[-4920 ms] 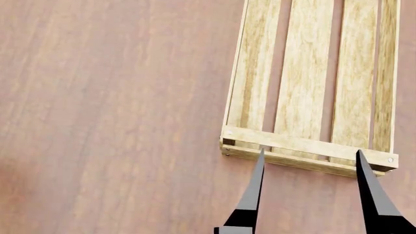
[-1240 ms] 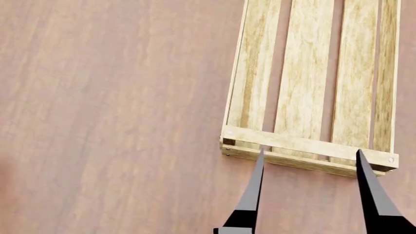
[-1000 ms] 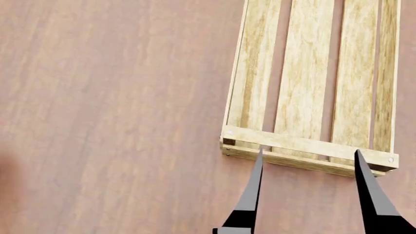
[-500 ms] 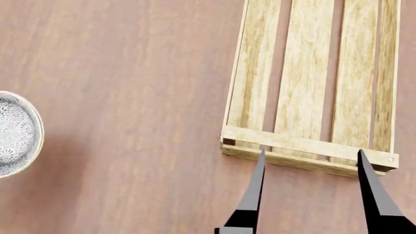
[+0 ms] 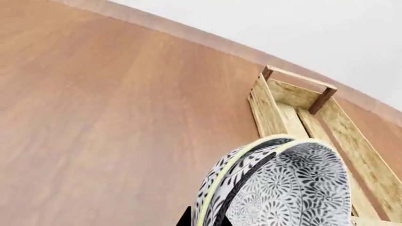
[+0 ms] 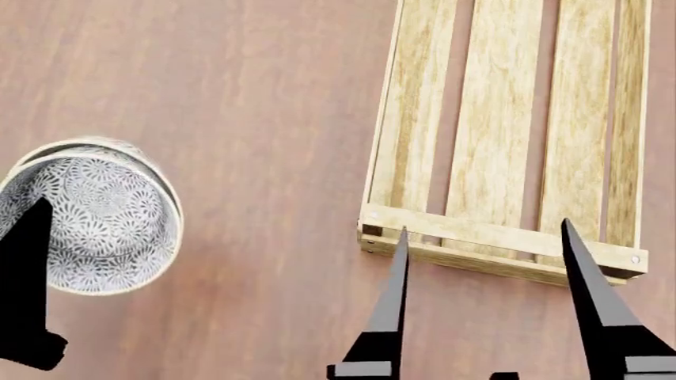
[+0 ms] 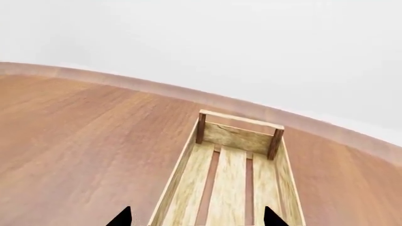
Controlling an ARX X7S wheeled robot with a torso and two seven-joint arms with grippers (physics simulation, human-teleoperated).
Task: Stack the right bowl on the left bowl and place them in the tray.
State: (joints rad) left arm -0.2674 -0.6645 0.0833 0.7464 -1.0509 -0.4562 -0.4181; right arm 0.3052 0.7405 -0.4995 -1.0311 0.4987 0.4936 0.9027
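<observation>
Bowls (image 6: 90,226), patterned black on white, two nested: a second pale rim shows just behind the upper edge of the first, so the stack looks made. Position: left of the head view, at mid height, well apart from the tray (image 6: 502,237). In the left wrist view the stack (image 5: 276,188) fills the lower right, tipped, its patterned inside and pale rim towards the lens.

Left gripper (image 6: 27,293): one dark finger shows at the lower left of the head view, against the near rim of the bowls. The jaws are clamped on the rim.

Right gripper (image 6: 480,237): jaws spread wide, nothing between them, tips at the near end wall of the tray, lower right of the frame.

Tray: light-wood slatted crate on the brown table (image 6: 243,103). Long axis runs from the lower right of the head view up past its top edge, leaning slightly right; three floor planks with gaps lie the same way. The right wrist view looks along that axis to the far end wall (image 7: 238,134).

Step in hand, as judged: carry the stack rightwards to the tray. Handling note: level the bowls before lowering, clear the low left side wall, and set down on a plank rather than a gap. The right arm should draw back from the near end.
</observation>
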